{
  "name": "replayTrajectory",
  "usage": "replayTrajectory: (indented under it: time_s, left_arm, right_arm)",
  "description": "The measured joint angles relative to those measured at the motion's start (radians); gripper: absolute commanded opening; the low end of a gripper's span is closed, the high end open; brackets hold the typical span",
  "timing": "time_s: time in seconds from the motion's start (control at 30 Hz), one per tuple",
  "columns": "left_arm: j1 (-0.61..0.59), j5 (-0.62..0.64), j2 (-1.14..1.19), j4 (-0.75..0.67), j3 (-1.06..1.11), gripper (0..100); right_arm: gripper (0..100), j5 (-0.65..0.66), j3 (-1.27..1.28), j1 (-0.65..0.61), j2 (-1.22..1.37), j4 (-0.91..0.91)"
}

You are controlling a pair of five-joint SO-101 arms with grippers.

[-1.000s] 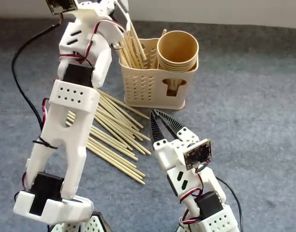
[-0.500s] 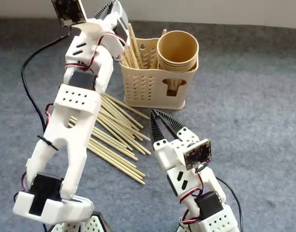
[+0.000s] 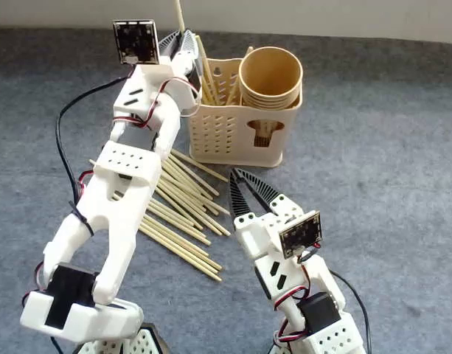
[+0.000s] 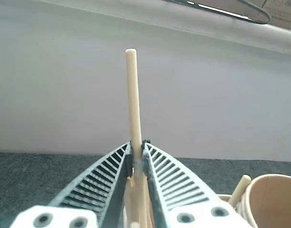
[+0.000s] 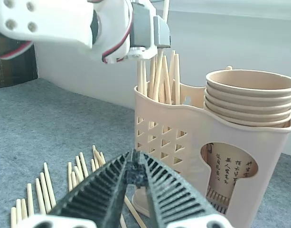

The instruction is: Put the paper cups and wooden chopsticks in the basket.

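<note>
Two arms stand side by side on a grey counter [image 3: 388,162]. Nearest, the right gripper [image 3: 235,174] is held well above the counter. It is clenched, tips together with nothing between them, and points toward the basket [image 3: 233,136]. Beside it, the loose chopsticks [image 3: 178,214] lie flat on the counter in a fanned pile. They are partly under the left arm and near the basket's foot, but outside it. Farther back, the basket stands upright. The compartment on the right arm's side carries a nested stack of paper cups [image 3: 271,77]. The other compartment carries the standing chopsticks [image 3: 211,81], leaning together. Farthest, the left gripper [image 3: 183,38] hangs just above the basket's rim at that corner. It grasps a single chopstick [image 3: 178,13], which points straight up past the tips.
</note>
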Motion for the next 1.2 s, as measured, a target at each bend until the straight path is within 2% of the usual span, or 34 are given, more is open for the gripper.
replayTrajectory:
  time_s: [0.1,0.27,0.6,0.77,1.2]
  left_arm:
    - [-0.005,-0.005,-0.002,0.037,0.0,14]
    - [-0.003,-0.005,-0.046,0.218,-0.026,14]
    - [-0.018,-0.005,-0.265,0.463,-0.068,14]
    - [-0.072,-0.005,-0.354,0.658,-0.068,14]
    - [-0.262,-0.005,-0.396,1.109,-0.068,14]
  right_arm:
    - [0.6,0.0,0.0,0.0,0.0,0.0]
    - [0.6,0.0,0.0,0.0,0.0,0.0]
    - [0.6,0.003,0.0,0.0,0.0,0.0]
    - [0.6,0.061,0.0,0.0,0.0,0.0]
    - [0.6,0.074,0.0,0.0,0.0,0.0]
